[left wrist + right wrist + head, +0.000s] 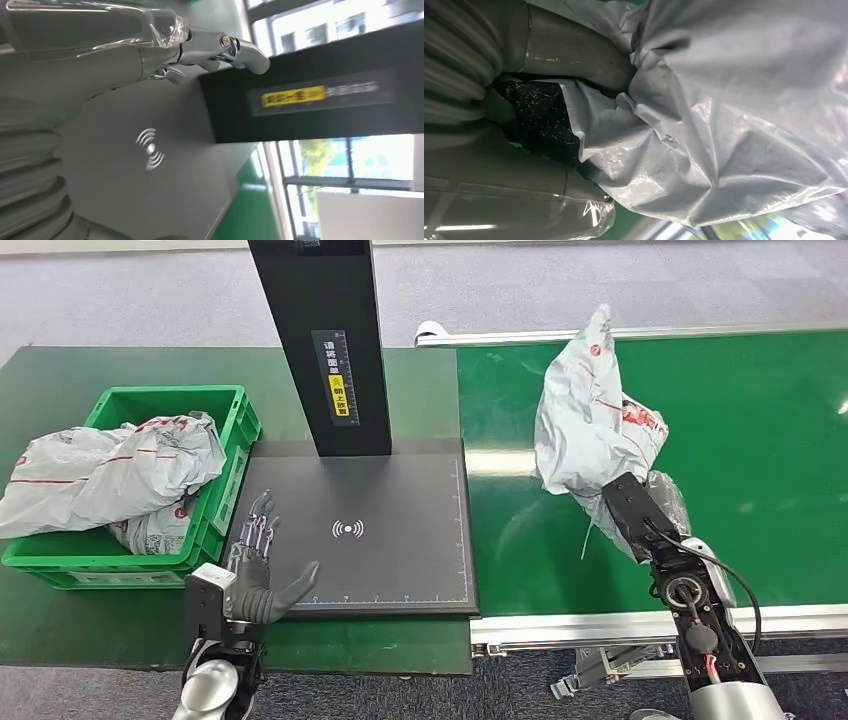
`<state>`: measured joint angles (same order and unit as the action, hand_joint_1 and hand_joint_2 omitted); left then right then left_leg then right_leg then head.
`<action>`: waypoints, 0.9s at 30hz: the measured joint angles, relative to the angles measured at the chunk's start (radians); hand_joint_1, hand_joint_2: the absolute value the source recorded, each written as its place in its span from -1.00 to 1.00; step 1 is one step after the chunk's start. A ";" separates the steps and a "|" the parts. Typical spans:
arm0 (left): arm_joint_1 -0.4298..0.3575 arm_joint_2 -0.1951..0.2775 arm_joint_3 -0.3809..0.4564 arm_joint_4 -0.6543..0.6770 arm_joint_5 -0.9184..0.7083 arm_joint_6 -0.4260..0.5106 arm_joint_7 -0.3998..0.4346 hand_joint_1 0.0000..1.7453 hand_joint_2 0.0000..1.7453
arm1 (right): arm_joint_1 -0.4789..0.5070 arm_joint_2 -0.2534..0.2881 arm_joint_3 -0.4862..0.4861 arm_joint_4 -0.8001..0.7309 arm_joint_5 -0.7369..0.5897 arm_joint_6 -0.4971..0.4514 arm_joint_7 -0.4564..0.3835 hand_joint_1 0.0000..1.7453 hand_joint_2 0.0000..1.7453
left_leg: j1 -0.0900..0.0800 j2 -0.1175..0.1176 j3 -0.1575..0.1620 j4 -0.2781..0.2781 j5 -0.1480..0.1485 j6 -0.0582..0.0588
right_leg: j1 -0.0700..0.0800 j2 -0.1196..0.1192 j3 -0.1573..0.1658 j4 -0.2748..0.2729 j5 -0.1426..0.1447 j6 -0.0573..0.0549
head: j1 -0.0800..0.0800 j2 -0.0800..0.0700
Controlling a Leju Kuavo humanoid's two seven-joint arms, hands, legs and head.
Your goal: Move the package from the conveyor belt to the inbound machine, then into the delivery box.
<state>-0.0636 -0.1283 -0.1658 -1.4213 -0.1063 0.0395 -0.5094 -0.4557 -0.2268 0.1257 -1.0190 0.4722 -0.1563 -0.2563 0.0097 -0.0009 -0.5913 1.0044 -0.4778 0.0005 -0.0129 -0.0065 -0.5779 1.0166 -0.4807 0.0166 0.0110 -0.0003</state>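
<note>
- A dark green table (pixel 60 630) carries the black inbound machine (pixel 400 560) and a green delivery box (pixel 225 405); the bright green conveyor belt (pixel 780 440) runs beside it on the right, edged by a silver rail (pixel 620 622); grey carpet floor (pixel 600 290) lies beyond.
- The machine's flat plate bears a white wireless symbol (pixel 347 529); its black upright post (pixel 320 340) carries a label (pixel 340 375) with white characters and a yellow strip, too small to read; in the left wrist view the yellow strip (pixel 292 95) is blurred; windows (pixel 350 160) show behind the post.
- The package (pixel 590 420), a crumpled grey plastic mailer with red print, is held up over the conveyor belt, just right of the machine; the right hand (pixel 630 502) grips it from below, fingers (pixel 574 60) clamped into the plastic.
- The left hand (pixel 258 570) is moving over the plate's near left corner, holding nothing, fingers (pixel 258 525) apart and stretched forward.
- More grey mailers (pixel 110 475) with red print fill the delivery box, spilling over its left edge.
</note>
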 joint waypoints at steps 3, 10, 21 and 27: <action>-0.001 -0.007 0.001 -0.032 -0.027 0.127 -0.098 -1.00 1.00 | 0.037 0.049 -0.029 -0.095 -0.064 -0.061 -0.166 1.00 1.00 | 0.000 0.000 0.000 0.000 0.000 0.000 | 0.000 0.001 0.000 0.000 0.000 0.000 | 0.000 0.000; -0.022 -0.014 -0.017 -0.192 0.037 0.439 -0.188 -1.00 1.00 | 0.092 0.151 0.012 -0.306 -0.126 -0.132 -0.430 1.00 1.00 | 0.001 0.002 0.001 0.000 0.000 0.000 | 0.001 0.002 0.000 0.000 0.000 -0.001 | 0.000 0.000; -0.029 -0.014 -0.032 -0.267 0.044 0.457 -0.189 -1.00 1.00 | 0.107 0.184 0.065 -0.373 -0.120 -0.128 -0.438 1.00 1.00 | 0.000 0.002 0.002 0.000 0.000 0.000 | 0.000 0.002 0.000 0.000 0.000 -0.001 | 0.000 0.000; -0.030 -0.012 -0.032 -0.304 0.076 0.507 -0.189 -1.00 1.00 | 0.076 0.189 0.162 -0.334 0.072 -0.114 -0.434 1.00 1.00 | 0.001 0.004 0.002 -0.001 0.000 -0.001 | 0.001 0.004 0.000 0.000 0.000 -0.001 | 0.000 0.000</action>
<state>-0.0936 -0.1400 -0.1982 -1.7250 -0.0307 0.5460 -0.6981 -0.3794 -0.0375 0.2879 -1.3526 0.5441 -0.2699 -0.6900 0.0103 0.0034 -0.5892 1.0037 -0.4782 -0.0002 -0.0117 -0.0023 -0.5775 1.0171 -0.4809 0.0156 0.0109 -0.0004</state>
